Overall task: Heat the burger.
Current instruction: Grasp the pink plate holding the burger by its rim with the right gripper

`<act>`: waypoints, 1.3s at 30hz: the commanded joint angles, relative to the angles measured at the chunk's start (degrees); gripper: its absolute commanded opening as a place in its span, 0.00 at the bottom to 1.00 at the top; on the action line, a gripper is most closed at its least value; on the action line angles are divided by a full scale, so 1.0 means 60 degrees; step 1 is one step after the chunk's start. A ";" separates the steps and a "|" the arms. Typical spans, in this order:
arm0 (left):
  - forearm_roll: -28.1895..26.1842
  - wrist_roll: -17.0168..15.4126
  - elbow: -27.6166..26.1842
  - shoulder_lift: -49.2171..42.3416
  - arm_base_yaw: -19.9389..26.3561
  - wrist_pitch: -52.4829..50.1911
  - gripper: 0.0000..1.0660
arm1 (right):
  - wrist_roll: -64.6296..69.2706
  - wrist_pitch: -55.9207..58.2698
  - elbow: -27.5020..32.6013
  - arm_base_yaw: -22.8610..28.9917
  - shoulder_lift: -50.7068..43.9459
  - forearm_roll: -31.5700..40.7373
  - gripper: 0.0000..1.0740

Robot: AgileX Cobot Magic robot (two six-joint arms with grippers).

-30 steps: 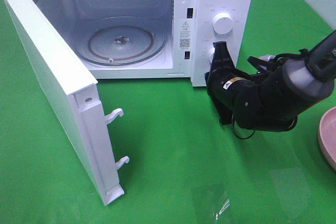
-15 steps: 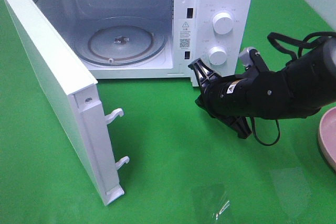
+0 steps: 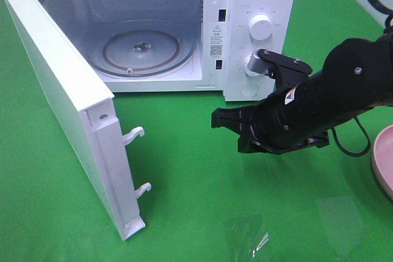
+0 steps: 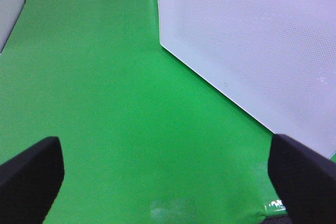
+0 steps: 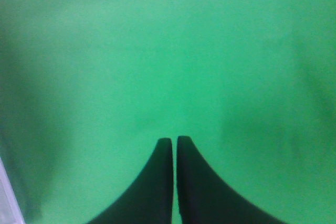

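The right pincer (image 5: 174, 148) is hovering pinched together and empty, the left pincer (image 4: 168, 171) spread apart, awaiting the unseen burger: probably soft, light, best squeezed gently across its bun.

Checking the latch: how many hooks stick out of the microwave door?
2. On the edge of the open door: the upper hook, and the lower hook nearer its bottom corner. None seems hidden.

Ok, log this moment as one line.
microwave door open | turntable empty | burger not in view | right gripper jaws shut, empty, over green mat | left gripper jaws open
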 commanded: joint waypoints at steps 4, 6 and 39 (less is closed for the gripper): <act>-0.0057 0.0010 0.0019 -0.0153 0.0019 -0.0143 0.92 | -0.1003 0.2044 -0.0019 -0.0010 -0.0783 -0.1576 0.04; -0.0057 0.0010 0.0019 -0.0153 0.0019 -0.0143 0.92 | -0.1041 0.3629 -0.0019 -0.0038 -0.1299 -0.2865 0.04; -0.0057 0.0010 0.0019 -0.0153 0.0019 -0.0143 0.92 | -0.1681 0.4899 0.0000 -0.3734 -0.2569 -0.5329 0.92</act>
